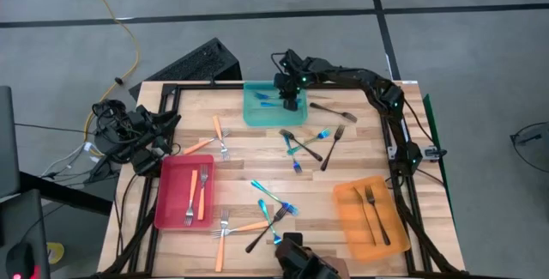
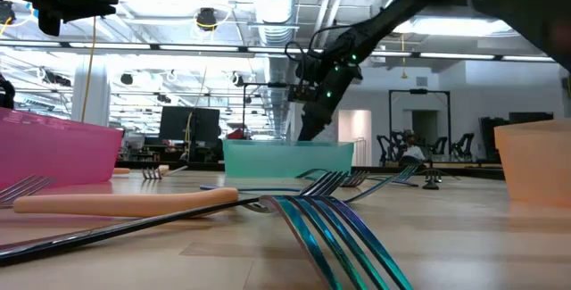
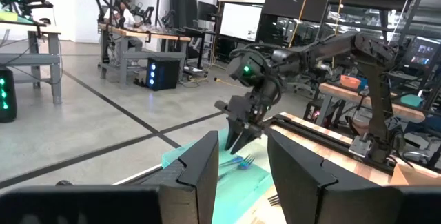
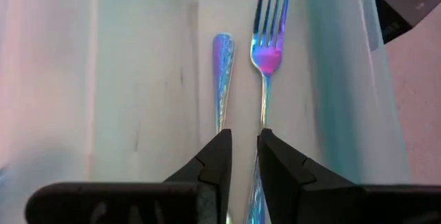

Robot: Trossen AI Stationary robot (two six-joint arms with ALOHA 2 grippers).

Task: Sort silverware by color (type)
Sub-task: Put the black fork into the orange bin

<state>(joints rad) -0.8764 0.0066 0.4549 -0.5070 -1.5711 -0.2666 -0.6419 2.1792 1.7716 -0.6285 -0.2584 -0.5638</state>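
Overhead, right gripper (image 4: pixel 241 148) jaws slightly apart above blue forks (image 4: pixel 267 52) in teal tray (image 4: pixel 138 65).

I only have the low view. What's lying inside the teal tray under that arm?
Observer: Two blue forks lie side by side in the teal tray, right below the right gripper.
Operator: And the orange tray?
Observer: The orange tray holds two dark forks.
Operator: Where is the other arm?
Observer: The left gripper waits at the table edge near the red tray, open and empty.
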